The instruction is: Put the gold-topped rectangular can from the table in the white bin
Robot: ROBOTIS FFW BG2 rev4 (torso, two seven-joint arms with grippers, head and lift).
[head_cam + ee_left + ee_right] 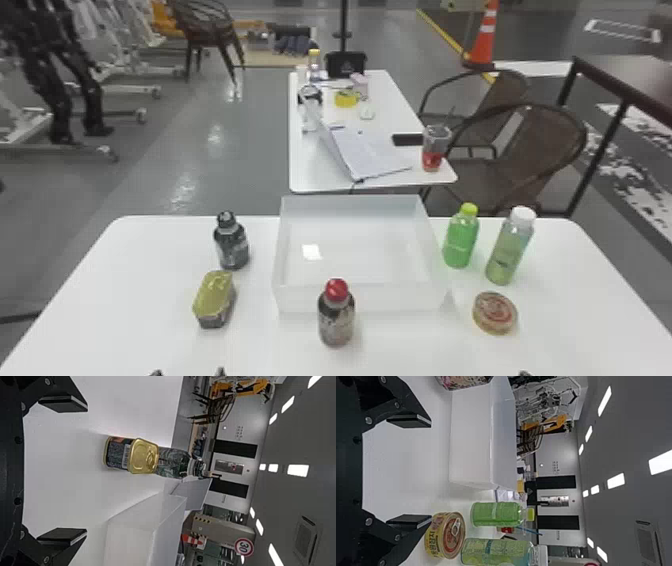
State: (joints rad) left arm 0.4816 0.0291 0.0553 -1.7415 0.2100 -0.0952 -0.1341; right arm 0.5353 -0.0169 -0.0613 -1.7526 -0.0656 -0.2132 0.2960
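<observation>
The gold-topped rectangular can (pixel 214 299) stands on the table's left part, in front of a dark bottle; the white bin (pixel 357 298) is to its right. At the bottom edge of the head view, tips of my left gripper (pixel 189 373) show nearer than the can. In the left wrist view my left gripper (pixel 63 471) is open, its fingers wide apart, with the can (pixel 130 455) beyond them and nothing between. A tip of my right gripper (pixel 525 373) peeks in at the bottom right; in the right wrist view that gripper (pixel 409 471) is open and holds nothing.
A dark bottle (pixel 232 242) is behind the can. A red-capped bottle (pixel 336 315) stands before the bin. Right of the bin are a green bottle (pixel 460 240), a white-capped bottle (pixel 510 250) and a round can (pixel 494 313). Another table (pixel 320 175) stands beyond.
</observation>
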